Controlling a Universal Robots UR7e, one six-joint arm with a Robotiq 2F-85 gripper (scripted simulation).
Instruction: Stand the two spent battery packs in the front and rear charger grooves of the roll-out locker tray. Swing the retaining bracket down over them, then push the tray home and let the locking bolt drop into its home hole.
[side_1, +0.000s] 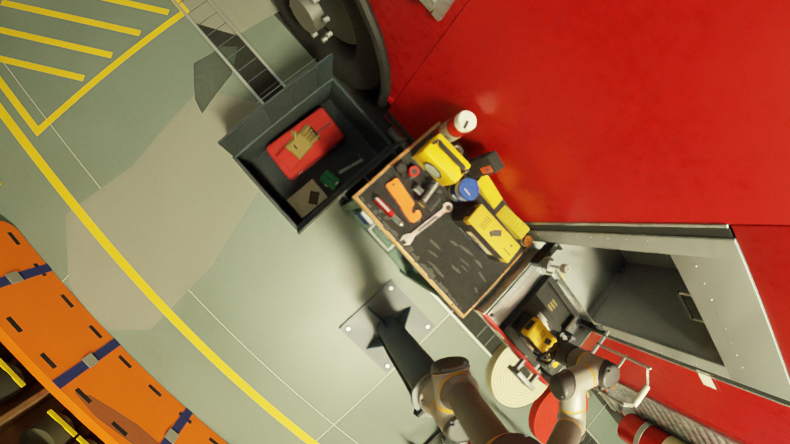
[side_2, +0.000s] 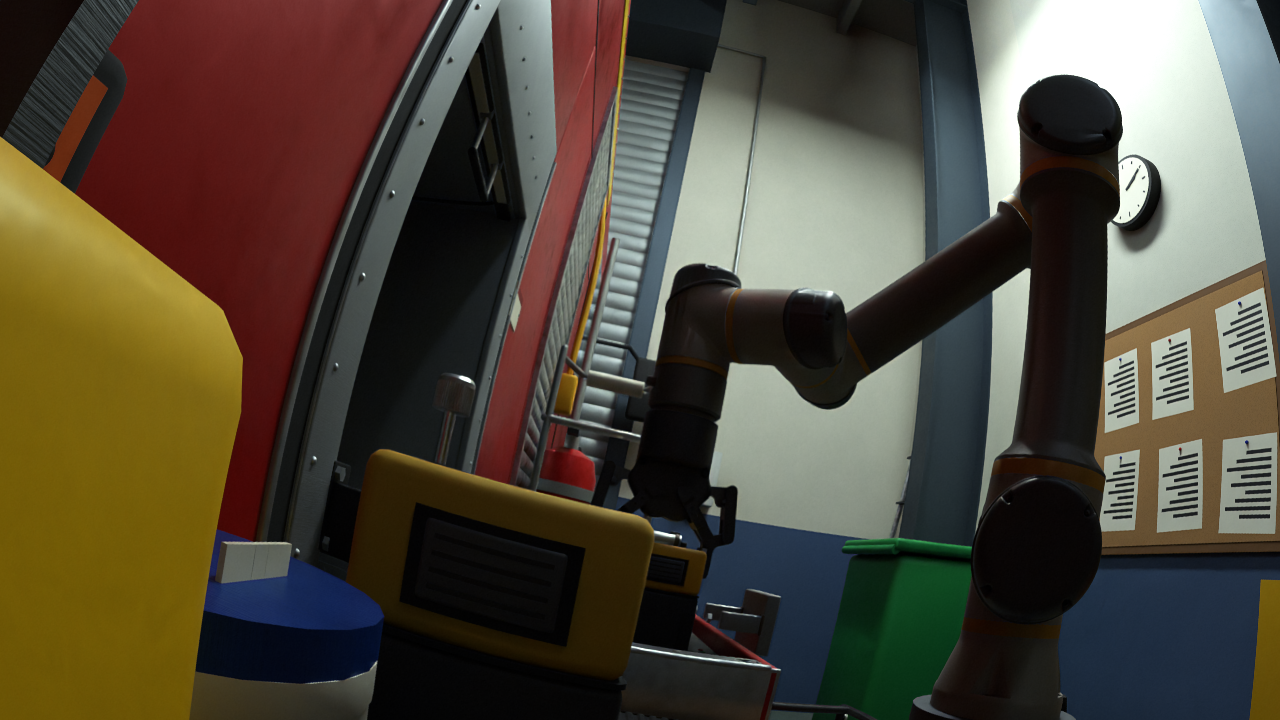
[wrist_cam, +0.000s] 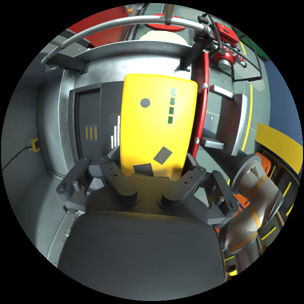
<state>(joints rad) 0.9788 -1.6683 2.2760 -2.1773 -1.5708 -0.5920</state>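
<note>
The lower part of the yellow battery pack (wrist_cam: 157, 124) standing in the locker tray (side_1: 538, 326) is hidden by my gripper body; only its top face with a grey dot and green charge marks shows. My gripper (wrist_cam: 153, 167) is closed around the sides of this pack (side_1: 538, 334) (side_2: 676, 562). A second yellow battery pack (side_1: 491, 232) (side_2: 501, 564) lies on the black tool mat outside the tray. The other charger groove (wrist_cam: 89, 124) beside the standing pack has orange contact marks. The retaining bracket (wrist_cam: 127, 25) arches over the tray's far end. The locking bolt (side_2: 454, 416) stands up near the locker frame.
The red truck body (side_1: 580, 110) holds the open locker bay (side_1: 652, 315). A tool board (side_1: 442, 221) carries a wrench, an orange tool and a blue can. A dark crate (side_1: 309, 149) sits on the floor, and a green bin (side_2: 895, 609) stands by the arm base.
</note>
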